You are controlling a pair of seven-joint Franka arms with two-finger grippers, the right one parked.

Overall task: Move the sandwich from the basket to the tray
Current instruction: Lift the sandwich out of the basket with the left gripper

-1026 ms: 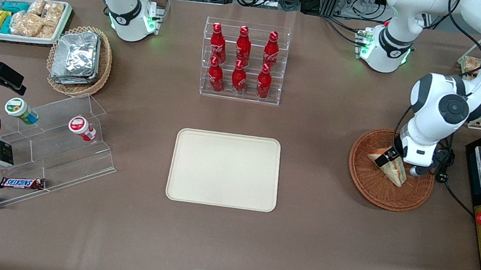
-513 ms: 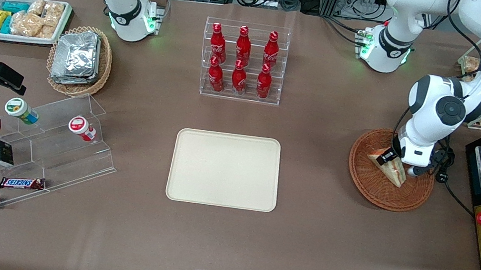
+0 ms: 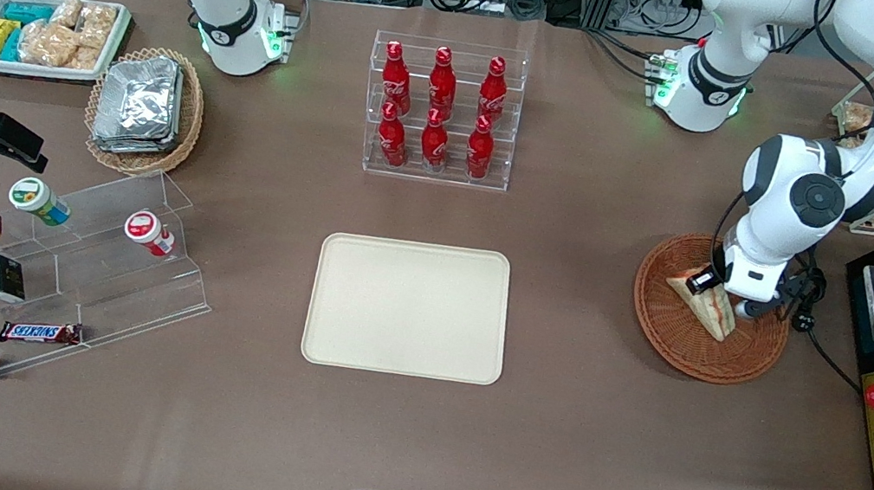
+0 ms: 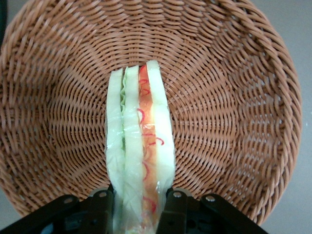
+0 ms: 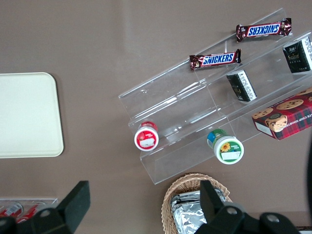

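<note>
End effector (image 4: 139, 197) clenched on the sandwich (image 4: 140, 161), which still stands on the basket (image 3: 676, 340) floor: lift and carry to tray (image 3: 408, 308) still pending.

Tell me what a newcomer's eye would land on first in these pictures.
First, the tool shut on the sandwich, holding it on edge in the basket at the working arm's end of the table. Next, the bare cream tray mid-table, with the rack of red bottles farther from the front camera.
</note>
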